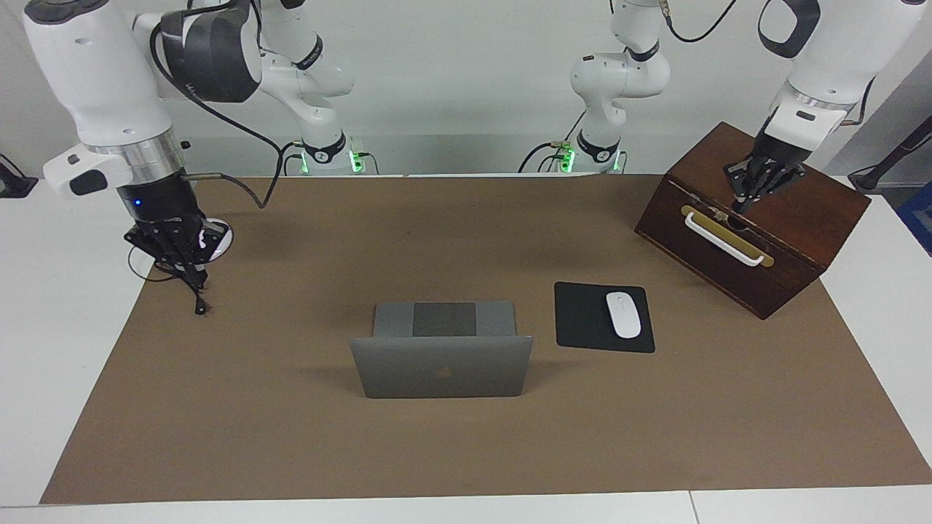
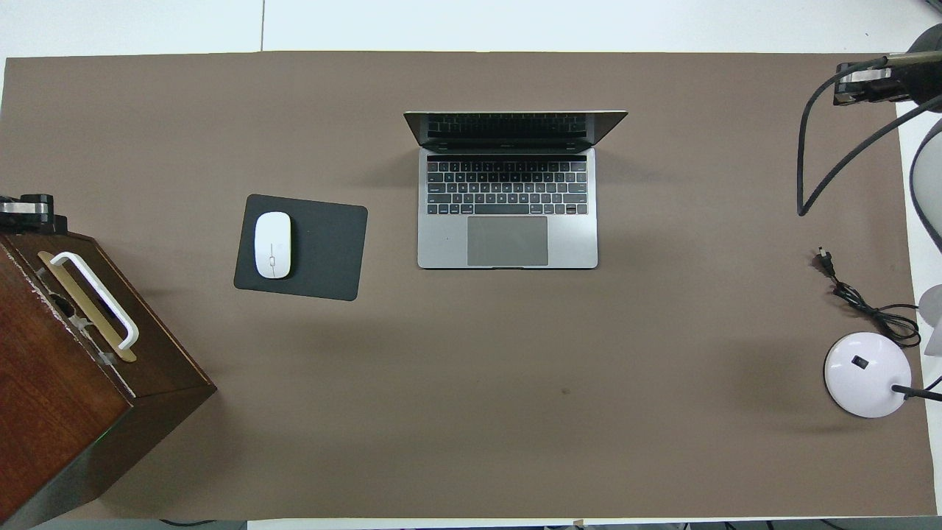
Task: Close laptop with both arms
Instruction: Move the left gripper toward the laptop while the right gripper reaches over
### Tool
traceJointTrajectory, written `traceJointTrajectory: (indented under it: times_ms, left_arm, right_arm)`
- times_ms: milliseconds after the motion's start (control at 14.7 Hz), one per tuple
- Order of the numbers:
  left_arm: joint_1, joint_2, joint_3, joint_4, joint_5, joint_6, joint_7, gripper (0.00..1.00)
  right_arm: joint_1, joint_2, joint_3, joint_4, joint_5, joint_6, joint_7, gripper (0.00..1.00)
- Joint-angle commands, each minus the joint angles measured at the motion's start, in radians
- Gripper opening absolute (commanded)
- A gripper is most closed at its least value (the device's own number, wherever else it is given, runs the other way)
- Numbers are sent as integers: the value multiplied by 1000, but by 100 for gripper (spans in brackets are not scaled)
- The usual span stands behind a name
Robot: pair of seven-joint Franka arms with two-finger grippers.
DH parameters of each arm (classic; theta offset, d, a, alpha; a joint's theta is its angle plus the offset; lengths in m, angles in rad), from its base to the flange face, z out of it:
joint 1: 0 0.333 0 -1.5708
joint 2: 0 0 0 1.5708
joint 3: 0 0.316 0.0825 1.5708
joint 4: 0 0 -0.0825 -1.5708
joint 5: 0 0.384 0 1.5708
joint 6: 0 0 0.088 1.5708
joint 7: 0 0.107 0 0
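**Laptop stands open mid-worktop, both arms off to the sides**

The laptop [image 2: 508, 213] sits open near the middle of the brown mat [image 2: 471, 412] that covers the worktop [image 1: 44, 306]. Its lid is raised roughly upright, its back turned away from the robots, and the keyboard and trackpad face them. Neither gripper touches it.

Beside the laptop, toward the left arm's end of the worktop, lies a black mouse pad [image 2: 324, 250] with a white mouse [image 2: 272, 245] on it. At that end stands a dark wooden box [image 1: 772, 218] with a white handle [image 1: 724, 239]. The left gripper [image 1: 757, 182] hangs over the box's top, its tips close to the lid edge above the handle; its fingers are together.

The right gripper [image 1: 178, 251] hovers over the right arm's end of the mat, beyond a white round lamp base [image 2: 867, 374] and its black power cord [image 2: 857, 298]. Its fingers are almost together.
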Motion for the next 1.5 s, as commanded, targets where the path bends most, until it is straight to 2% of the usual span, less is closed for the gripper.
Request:
traceJointTrajectory:
  times_ms: [0,410,546,751,1024,1229,1433]
  left_arm:
    - [-20,-24,0,-57,-1,88,5,0]
    - [-75,-23,0,-89,-1,196,19,0]
    - [-103,-32,0,-127,-3,226,23,0]
    - [-147,-75,-3,-267,-43,407,25,0]
    - [-222,-79,-4,-373,-46,573,25,0]
    - [-288,-79,-4,-485,-46,755,25,0]
    - [-353,-73,-4,-604,-46,964,28,0]
  right_arm:
    - [-12,13,14,19,-15,7,-29,0]
    - [-2,38,14,37,-18,41,-20,0]
    - [6,73,14,49,-20,97,2,0]
    - [41,136,14,65,-22,218,16,0]
    - [121,211,14,65,-136,402,159,0]
    - [186,243,14,65,-268,440,372,0]
    - [218,262,12,65,-284,470,503,0]
